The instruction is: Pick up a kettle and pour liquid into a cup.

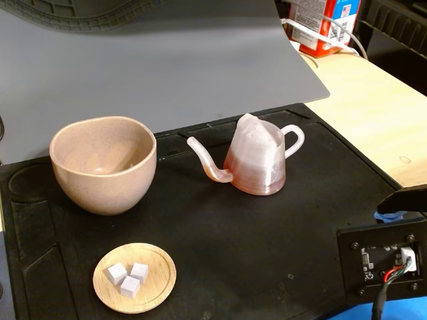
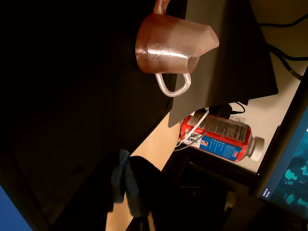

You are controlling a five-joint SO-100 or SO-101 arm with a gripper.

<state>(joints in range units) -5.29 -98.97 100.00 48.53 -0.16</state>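
A black work mat (image 1: 253, 253) with moulded compartments covers most of the table in the fixed view, and the kettle (image 1: 257, 160) stands upright near its middle, spout pointing left toward the cup (image 1: 103, 163), loop handle to the right. The two are near each other but apart. A reddish-brown colour (image 1: 257, 180) tints the kettle's lower body. In front of the cup lies a small wooden dish (image 1: 135, 277) holding three white cubes (image 1: 129, 277). Behind the mat a grey sheet (image 1: 167, 73) rises as a backdrop, and pale wooden tabletop (image 1: 373, 113) shows to the right, where a red-labelled bottle (image 1: 327, 23) sits at the far edge.

At the lower right of the fixed view only part of the gripper with its wiring is visible. The wrist view is rotated and dim — the kettle (image 2: 171, 45) appears on its side at the top, with the bottle (image 2: 221, 137) beyond the mat and a lit screen (image 2: 293, 178) at the right edge. A dark, blue-tipped shape at the bottom is probably the gripper (image 2: 127, 185), well apart from the kettle and holding nothing — its jaws are closed.
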